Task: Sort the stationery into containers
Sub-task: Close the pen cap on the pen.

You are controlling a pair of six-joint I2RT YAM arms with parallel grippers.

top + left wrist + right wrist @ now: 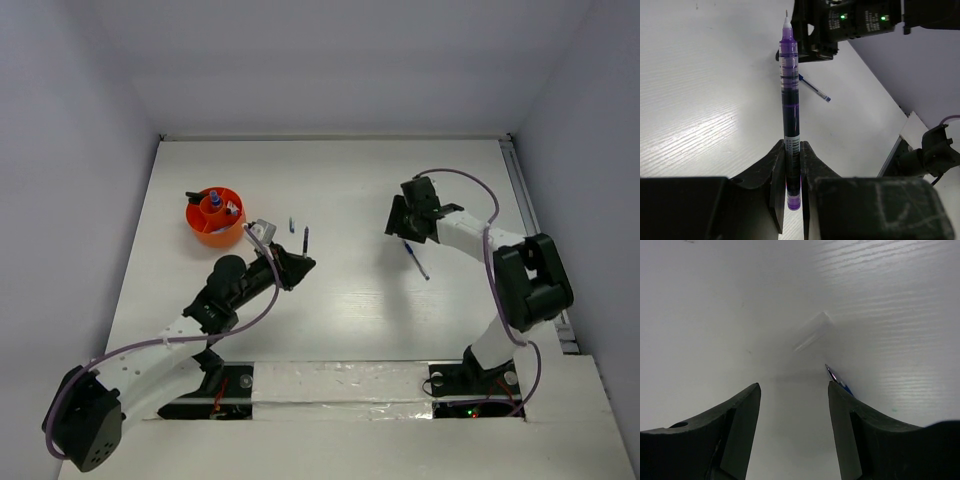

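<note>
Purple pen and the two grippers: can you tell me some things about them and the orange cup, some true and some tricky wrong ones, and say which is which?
1. The left gripper is shut on the purple pen. True.
2. The right gripper holds the blue pen. False: it is open and empty, and the blue pen lies on the table.
3. The orange cup is empty. False: some stationery sits in it.
4. The orange cup stands on the left gripper's side of the table. True.
</note>
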